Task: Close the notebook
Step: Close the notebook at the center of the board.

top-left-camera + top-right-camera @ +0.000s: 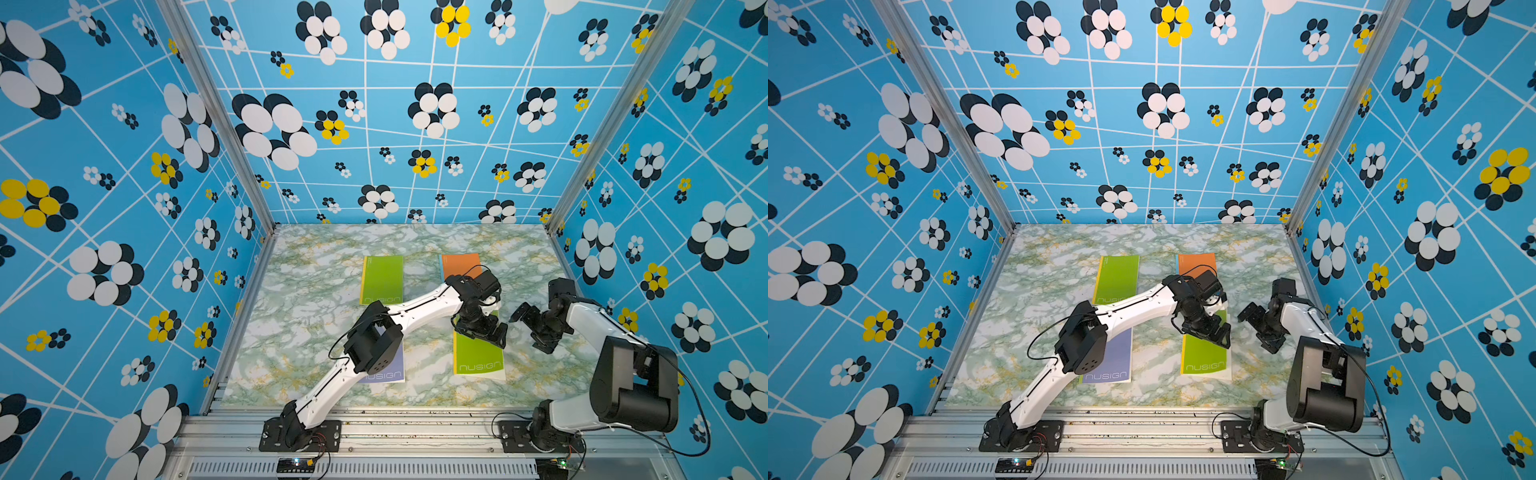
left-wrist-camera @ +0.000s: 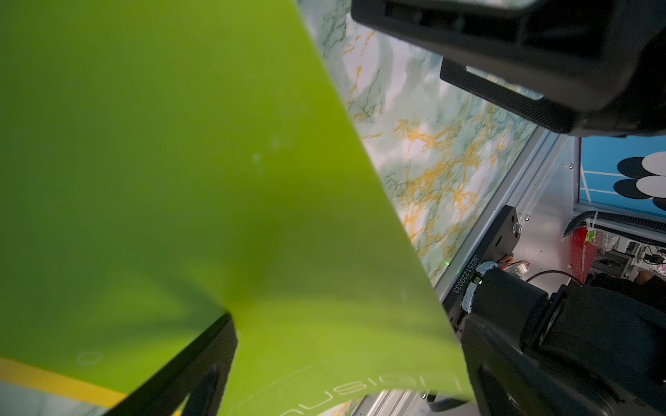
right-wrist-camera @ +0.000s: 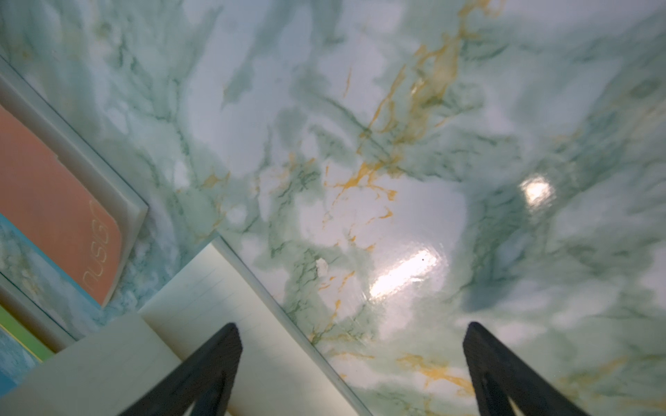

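The notebook (image 1: 478, 361) (image 1: 1204, 357) has a green cover and lies at the front right of the marble table. A strip of white page shows along its right edge. My left gripper (image 1: 492, 334) (image 1: 1217, 336) reaches across and sits on its far end, open. In the left wrist view the green cover (image 2: 180, 162) fills the left half or so of the frame and bows up across the left gripper (image 2: 331, 378). Both fingers show. My right gripper (image 1: 530, 332) (image 3: 353, 331) hangs open just right of the notebook, over bare marble. Lined pages (image 3: 201, 306) lie uncovered beside it.
Three closed notebooks lie nearby: green (image 1: 382, 278) at the back left, orange (image 1: 459, 264) (image 3: 54, 201) at the back right, purple (image 1: 386, 370) at the front left under my left arm. Patterned walls enclose three sides. An aluminium rail (image 1: 415, 424) runs along the front.
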Robot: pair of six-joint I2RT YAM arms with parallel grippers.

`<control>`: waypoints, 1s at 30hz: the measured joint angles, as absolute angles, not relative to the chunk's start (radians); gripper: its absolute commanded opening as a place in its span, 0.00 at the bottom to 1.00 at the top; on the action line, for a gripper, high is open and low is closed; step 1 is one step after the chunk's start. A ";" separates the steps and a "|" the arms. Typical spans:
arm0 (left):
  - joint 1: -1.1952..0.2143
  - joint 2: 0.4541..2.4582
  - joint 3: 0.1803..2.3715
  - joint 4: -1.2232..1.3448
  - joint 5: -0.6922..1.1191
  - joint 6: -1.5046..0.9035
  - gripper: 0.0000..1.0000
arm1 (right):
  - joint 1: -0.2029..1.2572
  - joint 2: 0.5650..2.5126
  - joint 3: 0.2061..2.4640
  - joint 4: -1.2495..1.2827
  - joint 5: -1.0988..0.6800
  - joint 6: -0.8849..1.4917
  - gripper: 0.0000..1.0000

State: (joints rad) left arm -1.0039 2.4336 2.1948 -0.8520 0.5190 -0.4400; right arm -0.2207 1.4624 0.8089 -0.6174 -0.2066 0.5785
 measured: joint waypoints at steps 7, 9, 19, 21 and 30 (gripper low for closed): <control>-1.004 2.434 2.226 -0.849 0.520 -0.436 0.99 | -0.221 1.468 0.808 -0.615 -0.221 0.579 0.99; -1.004 2.434 2.241 -0.849 0.520 -0.428 0.99 | -0.221 1.469 0.798 -0.600 -0.233 0.579 0.99; -0.940 2.356 2.188 -0.862 0.491 -0.366 0.99 | -0.183 1.473 0.774 -0.563 -0.279 0.586 0.99; -0.895 2.315 2.147 -0.860 0.486 -0.358 0.99 | -0.183 1.466 0.773 -0.568 -0.270 0.592 0.99; -0.675 2.134 1.917 -0.825 0.461 -0.342 0.99 | -0.181 1.321 0.776 -0.586 -0.240 0.621 0.99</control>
